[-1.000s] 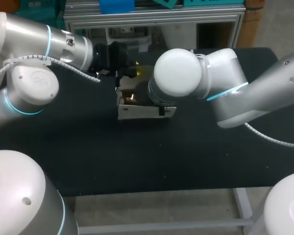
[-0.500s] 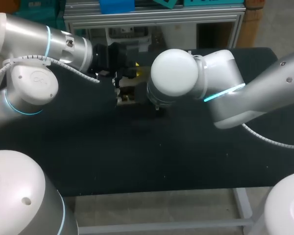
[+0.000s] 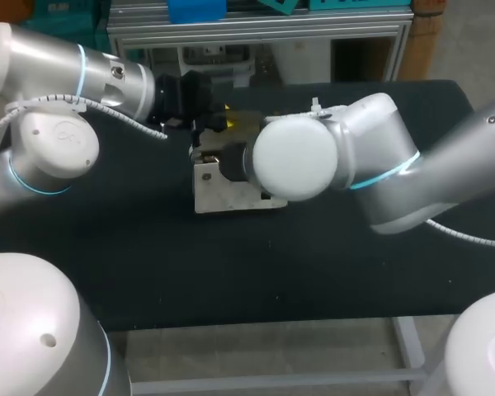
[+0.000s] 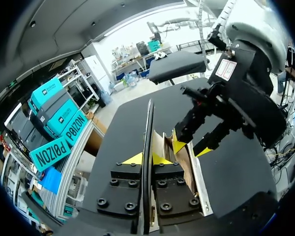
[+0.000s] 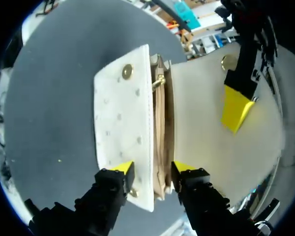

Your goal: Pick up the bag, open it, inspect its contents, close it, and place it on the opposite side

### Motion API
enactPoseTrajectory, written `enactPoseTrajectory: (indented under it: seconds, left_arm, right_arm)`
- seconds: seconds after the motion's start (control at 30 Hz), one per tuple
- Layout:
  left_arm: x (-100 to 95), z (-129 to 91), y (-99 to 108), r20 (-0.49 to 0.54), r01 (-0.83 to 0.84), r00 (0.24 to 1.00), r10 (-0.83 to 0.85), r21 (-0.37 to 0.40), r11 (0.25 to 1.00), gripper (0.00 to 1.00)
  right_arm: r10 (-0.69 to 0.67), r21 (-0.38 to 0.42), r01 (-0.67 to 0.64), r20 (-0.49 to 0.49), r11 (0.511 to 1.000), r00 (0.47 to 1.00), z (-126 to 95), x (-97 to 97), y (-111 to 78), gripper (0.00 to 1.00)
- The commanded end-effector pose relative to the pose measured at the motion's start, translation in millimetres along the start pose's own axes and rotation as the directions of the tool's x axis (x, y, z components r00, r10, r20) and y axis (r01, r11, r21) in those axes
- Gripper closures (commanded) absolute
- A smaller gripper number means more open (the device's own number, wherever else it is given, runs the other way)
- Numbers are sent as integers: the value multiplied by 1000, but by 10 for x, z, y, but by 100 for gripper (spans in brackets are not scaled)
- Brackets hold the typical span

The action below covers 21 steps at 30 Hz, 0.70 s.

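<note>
Left gripper [image 4: 147, 160] is clamped on the bag [image 5: 123, 118] by its flap [image 5: 201, 113]. Right gripper [image 5: 152, 167] is spread astride the mouth, seemingly unclamped. A slipping flap could drop the bag.

1 bag [image 3: 231, 191] w/ snaps [image 5: 127, 72]. 2 arms: left arm [image 3: 66, 74], right arm [image 3: 379, 165]. 2 grippers: left gripper [image 4: 147, 160], right gripper [image 5: 152, 168]. 1 table [image 3: 231, 272].

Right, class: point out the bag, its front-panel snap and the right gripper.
bag [image 5: 119, 129]: right wrist view, white front panel.
front-panel snap [image 5: 127, 72]: right wrist view, the gold stud's centre.
right gripper [image 5: 153, 168]: right wrist view, midway between its yellow tips.
</note>
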State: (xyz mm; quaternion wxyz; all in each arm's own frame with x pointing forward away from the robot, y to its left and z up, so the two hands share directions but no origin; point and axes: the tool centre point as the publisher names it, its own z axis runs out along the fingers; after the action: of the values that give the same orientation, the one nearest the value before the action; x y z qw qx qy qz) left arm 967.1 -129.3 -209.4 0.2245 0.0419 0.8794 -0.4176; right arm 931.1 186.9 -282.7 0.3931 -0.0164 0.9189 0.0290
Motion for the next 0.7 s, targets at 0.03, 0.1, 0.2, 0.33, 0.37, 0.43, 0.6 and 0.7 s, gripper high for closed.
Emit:
enactPoseTrajectory:
  seconds: [0.03,0.1,0.2,0.33,0.37,0.43,0.6,0.7]
  left_arm:
    - [-53,63,17,0,16,1000,-16,0,1000,100]
    - [-49,70,25,-2,18,1000,-18,1,1000,100]
    - [-21,76,15,-5,12,1000,-12,1,1000,100]
    - [40,65,-27,-11,-14,1000,14,11,1000,100]
    - [57,62,-38,-13,-21,1000,21,15,1000,100]
    - [94,56,-61,-14,-38,999,38,21,999,100]
    - [171,32,-114,-17,-66,998,67,36,997,100]
    - [194,22,-128,-21,-70,997,71,46,996,100]
  right_arm:
    - [-4,-5,5,68,1000,998,-246,74,-41,54]
    - [-5,-9,6,80,1000,997,-285,62,-46,54]
    - [5,-3,-5,91,1000,996,-285,28,-63,59]
    - [28,-1,-28,92,1000,995,-211,-54,-103,100]
    - [31,-1,-31,89,1000,996,-182,-70,-110,100]
    - [40,-2,-40,79,999,996,-121,-99,-118,100]
    - [55,4,-55,60,998,997,33,-154,-134,100]
    - [61,3,-61,53,998,997,95,-182,-139,100]
